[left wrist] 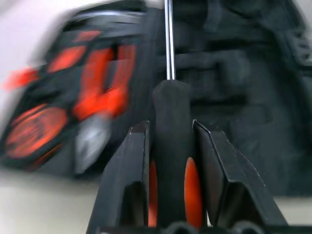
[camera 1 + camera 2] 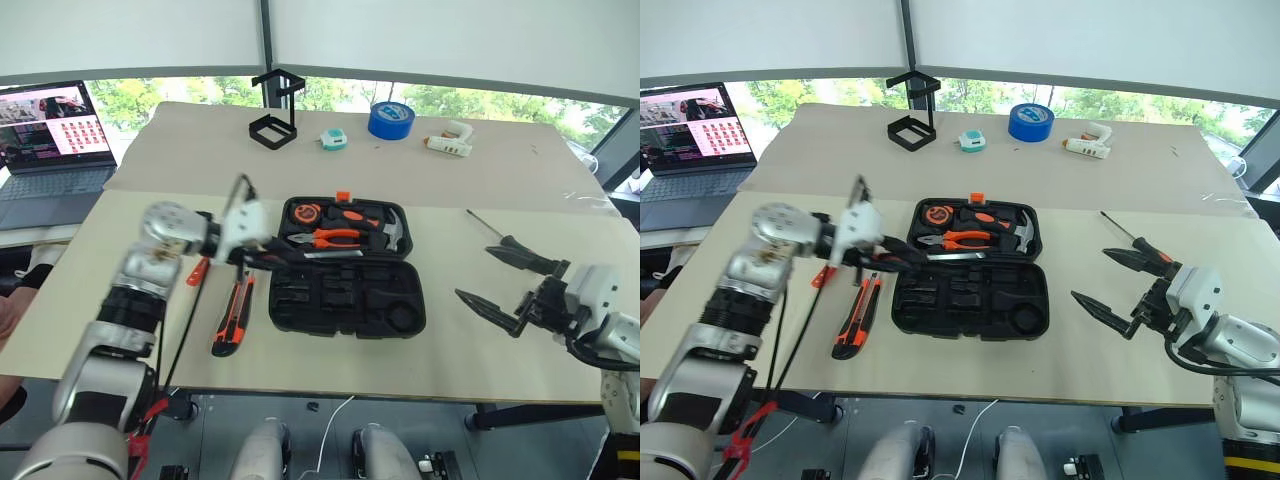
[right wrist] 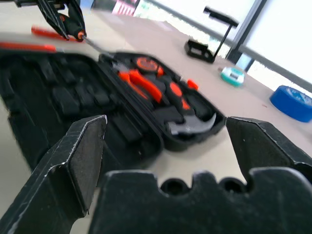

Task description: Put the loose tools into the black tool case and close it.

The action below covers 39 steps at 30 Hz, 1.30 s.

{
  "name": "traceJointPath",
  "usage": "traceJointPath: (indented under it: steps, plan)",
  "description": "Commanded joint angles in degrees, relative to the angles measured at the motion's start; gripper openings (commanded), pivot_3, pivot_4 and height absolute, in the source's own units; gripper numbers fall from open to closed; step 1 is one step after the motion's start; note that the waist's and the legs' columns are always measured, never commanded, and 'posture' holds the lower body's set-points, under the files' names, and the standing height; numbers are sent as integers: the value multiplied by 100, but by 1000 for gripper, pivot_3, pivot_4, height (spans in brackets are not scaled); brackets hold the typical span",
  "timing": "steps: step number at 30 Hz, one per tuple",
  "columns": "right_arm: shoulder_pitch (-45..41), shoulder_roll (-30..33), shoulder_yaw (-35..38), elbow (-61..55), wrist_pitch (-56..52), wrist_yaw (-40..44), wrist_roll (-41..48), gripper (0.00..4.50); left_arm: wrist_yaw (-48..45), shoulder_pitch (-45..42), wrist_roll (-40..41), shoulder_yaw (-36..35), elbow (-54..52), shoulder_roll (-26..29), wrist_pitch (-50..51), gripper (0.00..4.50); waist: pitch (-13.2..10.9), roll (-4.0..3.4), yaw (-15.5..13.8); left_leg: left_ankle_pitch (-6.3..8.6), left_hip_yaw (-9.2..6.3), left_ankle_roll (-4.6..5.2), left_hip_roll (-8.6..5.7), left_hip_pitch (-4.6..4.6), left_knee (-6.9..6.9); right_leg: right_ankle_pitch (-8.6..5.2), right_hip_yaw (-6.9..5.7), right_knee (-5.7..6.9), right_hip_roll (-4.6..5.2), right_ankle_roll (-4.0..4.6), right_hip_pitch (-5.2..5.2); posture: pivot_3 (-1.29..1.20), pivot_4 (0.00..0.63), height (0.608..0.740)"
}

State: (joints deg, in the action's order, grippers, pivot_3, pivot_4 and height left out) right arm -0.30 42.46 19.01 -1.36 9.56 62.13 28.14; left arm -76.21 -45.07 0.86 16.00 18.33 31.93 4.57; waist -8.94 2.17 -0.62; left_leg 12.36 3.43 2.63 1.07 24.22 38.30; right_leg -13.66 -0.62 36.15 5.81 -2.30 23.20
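My left gripper [image 1: 170,146] is clamped on a screwdriver [image 1: 170,122], its handle pinched between my fingers and the shaft pointing over the case [image 2: 348,296]. The case lies open near the table's [image 2: 470,340] front edge, just right of that hand. Its far half already holds pliers [image 2: 335,237], a hammer [image 2: 395,233] and a small orange tape measure; the near half's slots look bare, though they are dark and hard to read. So nothing I carry is seated yet.

My right gripper [image 2: 1122,285] hangs with its jaws spread wide and nothing between them, well to the right of the case. Just beyond it a second screwdriver [image 2: 1130,238] lies on the table. Left of the case the knife [image 2: 233,315] is on the table, and a small orange tool [image 2: 197,271] beside it, partly hidden by my arm. I judge the job barely begun: one tool in hand, at least three loose, lid still open.
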Motion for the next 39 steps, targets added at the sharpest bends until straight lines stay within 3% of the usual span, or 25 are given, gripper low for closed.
traceJointPath:
  steps: [1, 9, 22, 24, 31, 35, 38, 39]
  plan:
    - [147, 41, 167, -147, 23, 62, 87, 4500, 625, -211, -620, 373, -191, -225, 317, 911, 0, -1, 9, 0, -1, 0, 0, -1, 0, 0, 1, 2, -1, 0, 0, 0, 150, 740]
    - [539, -146, 118, -559, -113, -48, 215, 4500, 1155, -512, -1170, 657, 82, -451, 586, 911, 0, -2, -5, 0, -6, 0, -1, -1, 3, 0, 6, 2, -1, 0, 0, 0, 150, 740]
    - [574, -142, 73, -1085, -775, -4, 610, 4500, 914, -537, -1254, 855, 471, -549, 310, 911, 1, -4, -21, 1, -10, 2, -1, -1, 10, 0, 3, 3, 1, 0, -4, 0, 150, 740]
    - [499, -117, 51, -1076, -850, 36, 624, 4500, 849, -476, -1212, 846, 436, -551, 307, 1908, 1, -4, -21, 1, -10, 2, -2, -1, 12, 0, 3, 3, 2, -1, -5, 0, 150, 740]
    - [345, -123, 51, -1023, -988, 111, 616, 4500, 1181, -386, -549, 169, 365, -793, -238, 4381, 2, -6, -55, 1, -13, 2, -1, 1, 21, 0, 0, 8, 3, -1, -5, 0, 150, 740]
    - [329, -166, 60, -1035, -1046, 129, 621, 4500, 1131, -224, 25, -216, 42, -948, 40, 4381, 2, -6, -51, 14, -15, 23, 3, 15, 47, 3, -2, 8, 9, -6, -5, 0, 150, 740]
    - [312, -219, 66, -1031, -1075, 94, 634, 4500, 1331, 10, 181, -393, 130, -979, 211, 3611, 2, -7, -22, 15, -13, 25, 1, 13, 48, 4, 0, 8, 10, -9, -6, 0, 150, 740]
    - [307, -242, 61, -1030, -1073, 79, 629, 4500, 1455, 76, 241, -487, 238, -1027, 304, 3113, 4, -9, -18, 15, -13, 25, -1, 11, 48, 4, 0, 9, 9, -9, -6, 0, 150, 740]
